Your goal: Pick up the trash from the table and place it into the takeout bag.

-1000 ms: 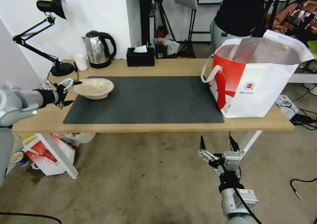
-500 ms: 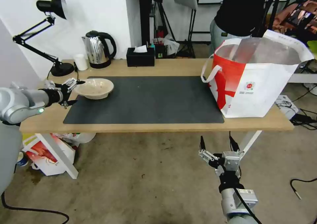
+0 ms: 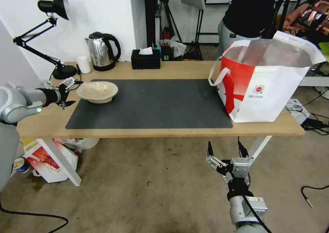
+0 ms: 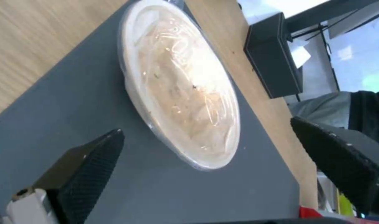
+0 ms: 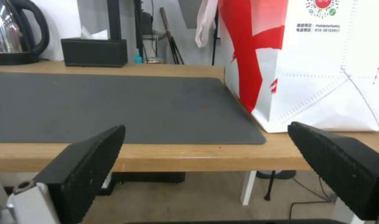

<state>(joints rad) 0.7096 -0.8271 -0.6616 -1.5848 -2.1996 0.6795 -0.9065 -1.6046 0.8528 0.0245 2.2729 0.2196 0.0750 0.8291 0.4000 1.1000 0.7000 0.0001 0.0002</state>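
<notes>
A shallow beige bowl [image 3: 98,91] sits on the left end of the dark grey mat [image 3: 154,104] on the light-wood table [image 3: 171,132]. My left gripper [image 3: 77,92] is open just left of the bowl's rim, both fingers above rim height and not touching it. The left wrist view looks at the bowl [image 4: 181,90] from close by, beyond the spread black fingers [image 4: 89,161]. The white and red takeout bag [image 3: 270,85] stands open at the table's right end. Below the front edge my right gripper [image 3: 224,145] hangs open, facing the bag [image 5: 322,62].
Along the table's far edge stand a black desk lamp [image 3: 55,6], a small white cup [image 3: 83,64], a steel kettle [image 3: 101,51] and a black tissue box [image 3: 146,59]. A person stands behind the bag. A red-and-white box [image 3: 48,159] lies under the table's left end.
My left gripper has shifted slightly toward the table's far side and a touch back from the bowl's rim, still open. The bowl, bag and right arm have not moved.
</notes>
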